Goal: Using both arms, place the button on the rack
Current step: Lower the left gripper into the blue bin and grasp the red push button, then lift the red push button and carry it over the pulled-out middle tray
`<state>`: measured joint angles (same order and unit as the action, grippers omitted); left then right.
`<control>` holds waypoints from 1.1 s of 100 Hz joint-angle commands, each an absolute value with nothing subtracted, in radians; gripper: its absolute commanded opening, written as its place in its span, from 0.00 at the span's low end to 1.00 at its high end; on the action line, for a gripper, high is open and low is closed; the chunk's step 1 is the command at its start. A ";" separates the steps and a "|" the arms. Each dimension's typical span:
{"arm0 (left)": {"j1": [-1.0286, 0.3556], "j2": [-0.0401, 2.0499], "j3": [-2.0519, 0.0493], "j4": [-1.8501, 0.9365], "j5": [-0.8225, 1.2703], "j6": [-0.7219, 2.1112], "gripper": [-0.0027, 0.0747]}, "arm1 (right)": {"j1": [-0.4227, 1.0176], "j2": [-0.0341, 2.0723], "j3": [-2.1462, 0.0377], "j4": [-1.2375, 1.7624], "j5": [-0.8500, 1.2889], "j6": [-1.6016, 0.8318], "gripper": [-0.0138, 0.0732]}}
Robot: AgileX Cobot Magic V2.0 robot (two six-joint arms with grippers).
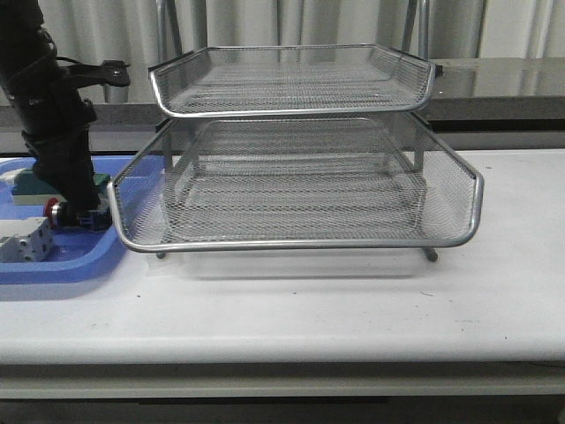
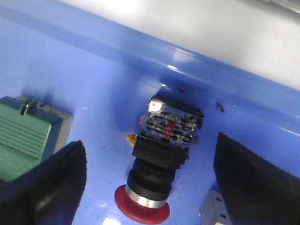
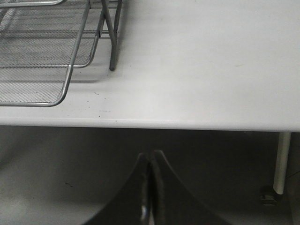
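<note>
one button (image 2: 157,166), lying on its side on the floor of the blue tray (image 2: 93,93), close under the tray's wall, red cap toward the left wrist camera. parts, from the cap back: red mushroom cap, bright metal collar, black cylindrical body, square black flange, rear block with exposed terminals. judged small, light and rigid throughout; hard plastic and metal, likely somewhat slick on the round body. the cap is a moving part and the terminals are fine, so neither looks a good purchase. best hold, by judgement: across the black body or the flat sides of the flange, which should stop it rolling.

left gripper (image 2: 150,187): fingers (image 2: 42,187) wide apart, one either side of the button, not touching it, holding nothing. in the front view the left arm (image 1: 53,132) reaches down into the tray at the left of the surface (image 1: 353,309).

neighbours in the tray: green block (image 2: 26,136) just beside one finger; a pale grey block (image 2: 215,213) near the other. both could crowd the fingers as they close.

rack (image 1: 300,177): silver wire mesh, two tiers showing in the front view, standing right of the tray and just beside it; tiers look empty.

right gripper (image 3: 151,187): fingers pressed together, empty, held off the front edge of the surface, well apart from the button.
</note>
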<state>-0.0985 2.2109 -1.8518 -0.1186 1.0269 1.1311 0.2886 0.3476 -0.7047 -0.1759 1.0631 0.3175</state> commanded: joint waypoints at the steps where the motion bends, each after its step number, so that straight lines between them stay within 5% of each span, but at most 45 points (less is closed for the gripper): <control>1: -0.103 2.160 -1.882 -0.133 0.994 1.129 0.74 | 0.284 0.357 -0.736 -0.200 1.003 0.314 0.08; 69: -0.103 2.235 -1.886 -0.135 0.982 1.129 0.73 | 0.284 0.357 -0.736 -0.200 1.003 0.314 0.08; 110: -0.103 2.235 -1.890 -0.133 0.982 1.129 0.18 | 0.284 0.357 -0.736 -0.200 1.003 0.314 0.08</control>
